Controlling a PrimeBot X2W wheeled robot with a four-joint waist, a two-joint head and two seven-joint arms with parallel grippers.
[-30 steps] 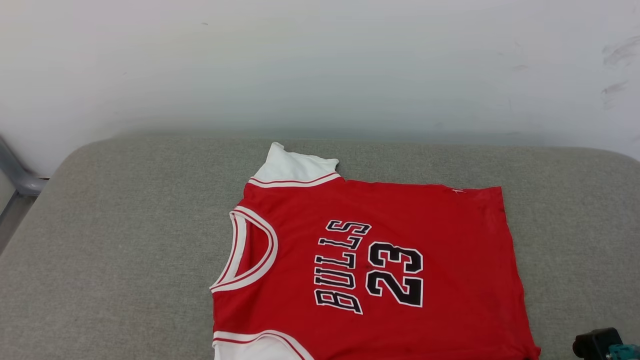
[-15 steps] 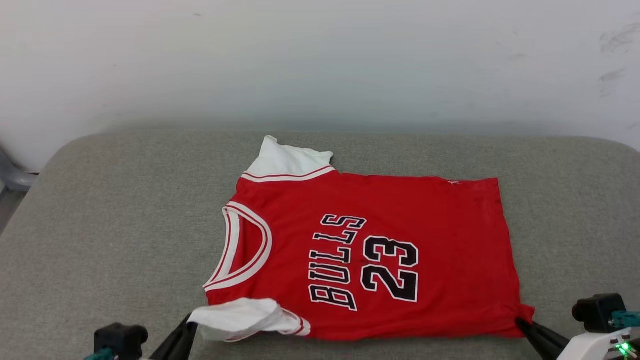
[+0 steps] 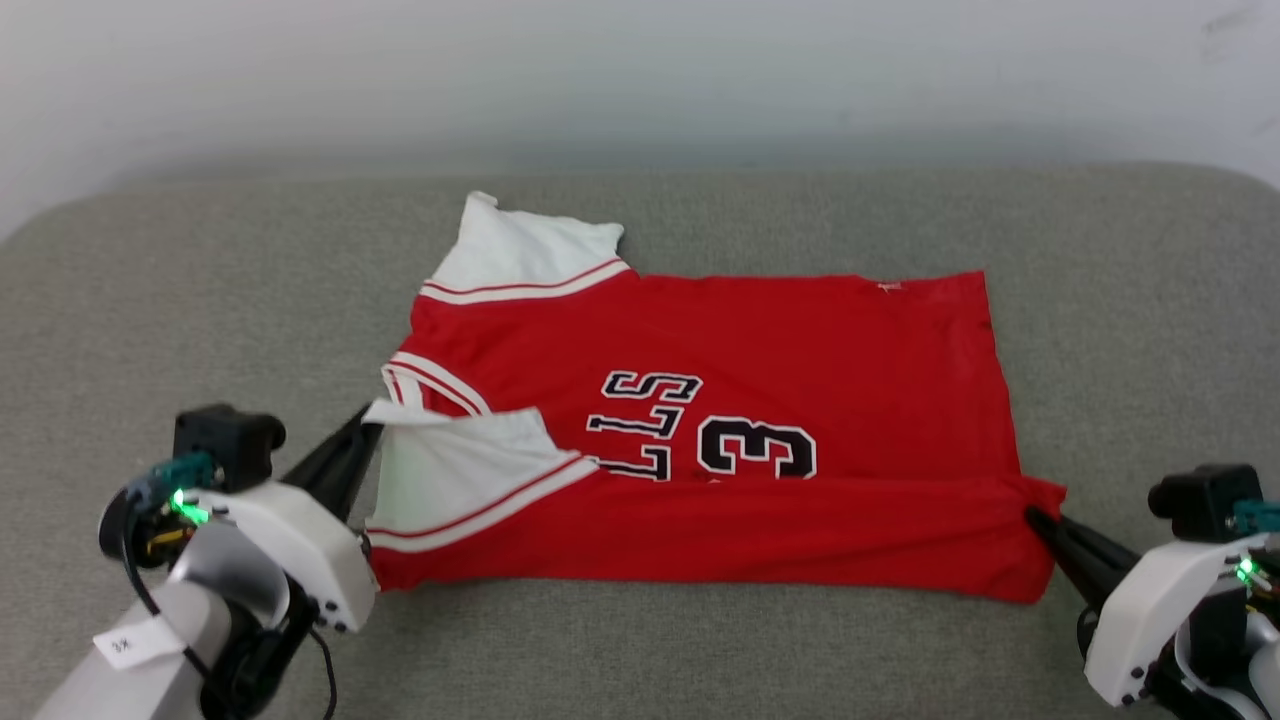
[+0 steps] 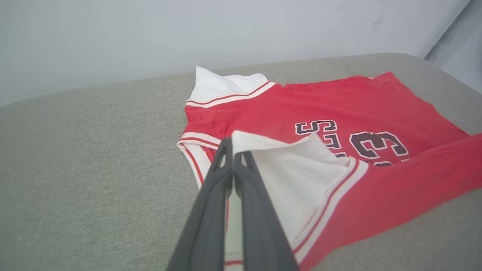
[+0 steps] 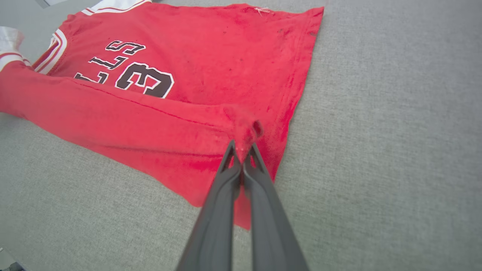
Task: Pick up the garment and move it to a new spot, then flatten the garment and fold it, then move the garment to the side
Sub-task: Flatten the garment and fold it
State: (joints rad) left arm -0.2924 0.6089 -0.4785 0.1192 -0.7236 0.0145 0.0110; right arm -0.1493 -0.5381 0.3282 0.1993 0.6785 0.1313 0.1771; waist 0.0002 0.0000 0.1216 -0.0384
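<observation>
Whereas the near edge of the garment (image 3: pixel 760 340) lay flat a second ago, it is now raised and carried over the chest print (image 3: pixel 705 430). The lettering that read in full is cut to its upper part, and a long red roll runs across the lower middle of the head view. Attribute part of the apparent shift to the camera, since the whole head picture has moved. The garment rests on the grey padded surface (image 3: pixel 200 290) at centre frame, collar toward the left. Read this as the fold step under way, with the first lengthwise fold about half laid.

Left gripper (image 3: pixel 365 432), lower left: fingers pressed together on the edge of the white sleeve (image 3: pixel 470 465). Right gripper (image 3: pixel 1035 517), lower right: fingers clamped on the red hem corner (image 5: pixel 249 130).

Consult the left wrist view for the sleeve cloth pinched at the fingertips and held up over the collar trim. The head view gives this from the side and less plainly. Consult the right wrist view for the bunched corner in the grip. The amount of cloth between the fingers appears small, but the bunching obscures it.
</observation>
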